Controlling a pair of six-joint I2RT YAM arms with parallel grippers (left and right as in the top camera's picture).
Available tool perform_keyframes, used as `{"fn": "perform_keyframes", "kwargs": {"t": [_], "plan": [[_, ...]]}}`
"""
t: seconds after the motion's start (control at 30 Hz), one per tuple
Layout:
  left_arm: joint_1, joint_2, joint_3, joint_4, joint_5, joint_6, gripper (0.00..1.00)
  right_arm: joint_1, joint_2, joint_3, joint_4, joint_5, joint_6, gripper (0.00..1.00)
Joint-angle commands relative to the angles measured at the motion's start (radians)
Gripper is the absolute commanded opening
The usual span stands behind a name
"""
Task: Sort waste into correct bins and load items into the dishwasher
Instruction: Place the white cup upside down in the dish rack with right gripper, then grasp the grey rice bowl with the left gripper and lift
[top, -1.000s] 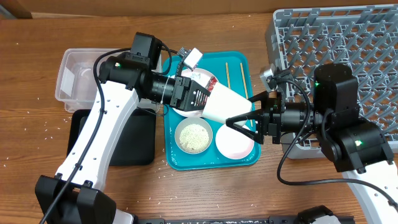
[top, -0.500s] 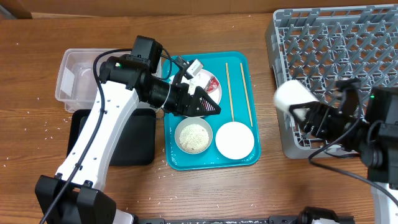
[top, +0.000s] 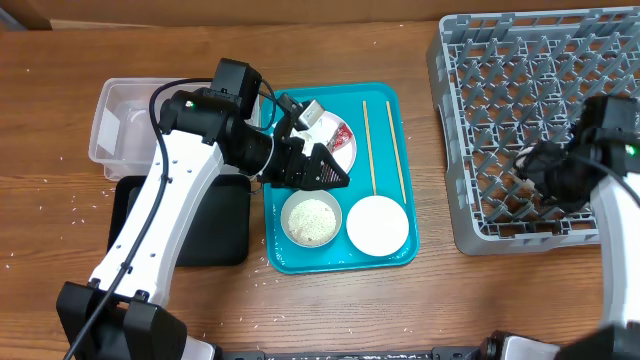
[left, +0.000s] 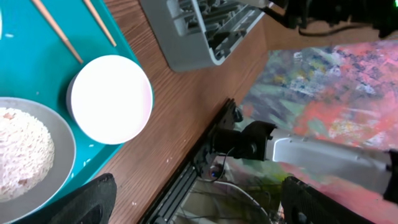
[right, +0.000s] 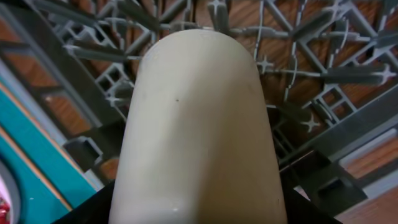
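**Cup over the rack, left claw wide open above the tray**

Over on the right, the right gripper (top: 548, 182) is out above the grey dish rack (top: 520, 60), and it has the cup (right: 199, 118) clamped between its fingers. The right wrist view is nearly all cup: a cream-white cylinder seen lengthwise, its far end pointing at the rack's pegs and lattice. Whether it touches the rack cannot be told. From overhead the cup is hidden by the arm.

Across the table, the left gripper (top: 330, 172) hangs over the teal tray (top: 335, 263), released, holding nothing. In its own wrist view the two dark fingers (left: 87, 199) sit far apart at the bottom corners.

On the tray, a bowl (top: 312, 220) heaped with white rice (left: 18, 149) sits just beside a pale round dish (top: 378, 224). Two chopsticks (top: 368, 145) lie apart from each other, lengthwise along the tray's right side. Behind the left gripper, a plate (top: 347, 152) carries a red wrapper (top: 343, 132).

To the left of the tray stand the clear tub (top: 125, 125) and, in front of it, the black tray (top: 215, 225). Loose white grains speckle the wooden table (top: 60, 60) near them.
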Motion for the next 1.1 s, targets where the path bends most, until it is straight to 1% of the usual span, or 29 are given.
{"fn": "perform_keyframes", "kwargs": {"t": [0.0,0.03,0.13,0.17,0.2,0.27,0.33,0.37,0.43,0.5,0.6,0.73,0.83,0.87,0.93,1.07], "plan": [[-0.007,0.000,0.000,-0.005,-0.023,-0.006,0.86,-0.004,0.054,0.099,-0.053,0.006,0.009,0.58],[-0.007,0.000,0.000,-0.006,-0.023,-0.006,0.86,-0.004,0.068,0.114,-0.071,0.007,0.008,0.59],[-0.007,0.000,0.000,-0.004,-0.023,-0.006,0.86,-0.005,0.085,0.143,-0.076,0.007,0.008,0.86],[-0.007,0.000,0.000,-0.004,-0.023,-0.006,0.86,-0.005,0.085,0.151,-0.071,0.006,0.009,0.98],[-0.007,0.000,0.000,-0.005,-0.023,-0.006,0.85,-0.005,0.084,0.170,-0.068,-0.004,0.008,1.00],[-0.007,0.000,0.000,-0.005,-0.023,-0.006,0.83,-0.005,0.084,0.206,-0.083,-0.036,0.008,1.00],[-0.007,0.000,0.000,-0.006,-0.035,-0.008,0.78,-0.004,0.080,0.245,-0.118,-0.086,0.008,1.00],[-0.008,0.000,0.000,-0.009,-0.056,-0.018,0.77,-0.004,0.075,0.262,-0.139,-0.120,0.001,1.00],[-0.017,0.000,0.000,-0.011,-0.143,-0.069,0.75,0.003,0.055,0.281,-0.170,-0.208,-0.039,1.00],[-0.044,0.000,0.000,-0.010,-0.264,-0.120,0.72,0.013,0.019,0.282,-0.183,-0.308,-0.084,1.00],[-0.120,0.000,0.000,0.003,-0.479,-0.219,0.71,0.035,-0.051,0.282,-0.197,-0.400,-0.131,1.00],[-0.257,0.000,-0.011,0.037,-0.811,-0.394,0.73,0.092,-0.163,0.282,-0.198,-0.435,-0.132,1.00],[-0.345,0.000,-0.056,0.077,-0.992,-0.558,0.73,0.145,-0.227,0.282,-0.206,-0.434,-0.132,1.00],[-0.364,0.002,-0.079,0.093,-1.018,-0.608,0.72,0.159,-0.242,0.282,-0.214,-0.431,-0.131,1.00],[-0.385,0.008,-0.132,0.147,-1.023,-0.674,0.70,0.177,-0.262,0.282,-0.236,-0.423,-0.127,1.00],[-0.385,0.042,-0.220,0.263,-1.001,-0.729,0.64,0.185,-0.267,0.280,-0.280,-0.424,-0.128,1.00]]}}
